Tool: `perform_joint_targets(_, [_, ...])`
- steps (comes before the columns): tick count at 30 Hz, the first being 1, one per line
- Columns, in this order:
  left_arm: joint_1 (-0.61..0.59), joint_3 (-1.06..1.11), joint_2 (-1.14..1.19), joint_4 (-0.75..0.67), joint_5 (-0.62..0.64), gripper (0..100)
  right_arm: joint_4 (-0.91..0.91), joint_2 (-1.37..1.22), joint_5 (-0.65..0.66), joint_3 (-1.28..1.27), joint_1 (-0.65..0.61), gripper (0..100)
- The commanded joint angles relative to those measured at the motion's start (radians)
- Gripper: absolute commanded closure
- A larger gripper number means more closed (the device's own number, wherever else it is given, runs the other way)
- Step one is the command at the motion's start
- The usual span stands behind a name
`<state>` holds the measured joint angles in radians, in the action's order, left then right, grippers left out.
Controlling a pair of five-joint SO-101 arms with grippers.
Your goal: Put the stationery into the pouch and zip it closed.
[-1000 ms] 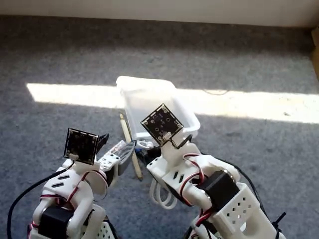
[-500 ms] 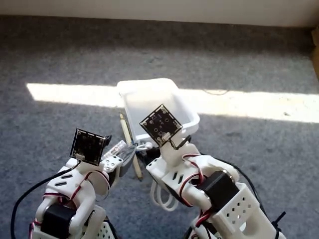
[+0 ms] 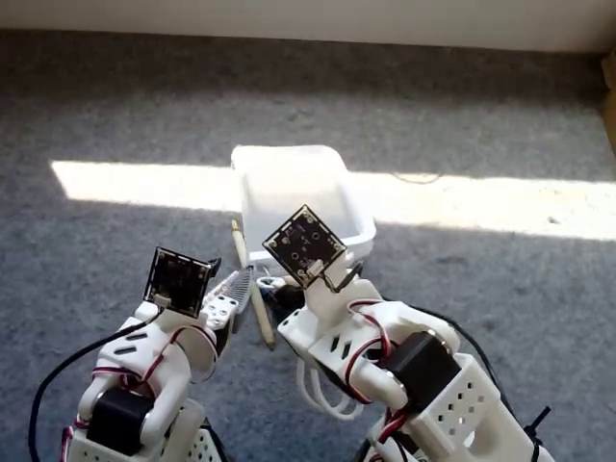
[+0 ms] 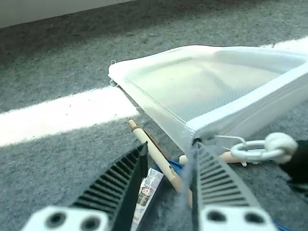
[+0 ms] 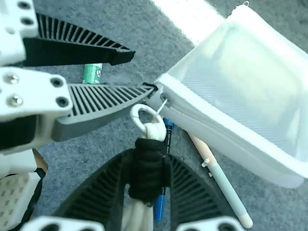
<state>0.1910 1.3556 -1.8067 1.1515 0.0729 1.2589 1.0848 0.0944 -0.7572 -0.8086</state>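
Carpet (image 3: 462,106); R gripper (image 5: 148,158) pinches pouch (image 3: 294,188) zip cord (image 5: 150,174), L gripper (image 4: 168,150) agape

Grey carpet (image 3: 115,96) covers the whole floor, its pile short and flecked. A bright strip of sunlight (image 3: 500,207) crosses it from side to side in the high view, with shade on both sides of it. A thin dark thread (image 3: 419,178) lies curled on the strip's far edge. Along the far side of the carpet runs a pale wall (image 3: 289,14). At the right edge a brown corner (image 3: 610,96) juts in, too little of it visible to tell what it is.
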Motion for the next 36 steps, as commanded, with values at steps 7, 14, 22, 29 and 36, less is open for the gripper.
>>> perform_joint_targets(7, [-0.024, -0.007, -0.002, -0.017, -0.051, 99, 0.054, 0.028, 0.012, 0.131, 0.067, 99.5])
perform_joint_targets(14, [-0.041, -0.01, -0.002, -0.017, -0.051, 99, 0.067, 0.028, 0.012, 0.13, 0.17, 99.5])
perform_joint_targets(22, [-0.131, -0.039, -0.002, -0.012, -0.046, 99, 0.122, 0.03, 0.014, 0.137, 0.251, 99.5])
perform_joint_targets(29, [-0.116, -0.096, -0.002, 0.014, -0.034, 86, 0.099, 0.03, 0.014, 0.139, 0.251, 99.5])
perform_joint_targets(36, [-0.042, -0.208, -0.002, 0.15, 0.068, 71, 0.018, 0.022, 0.008, 0.131, 0.249, 99.5])
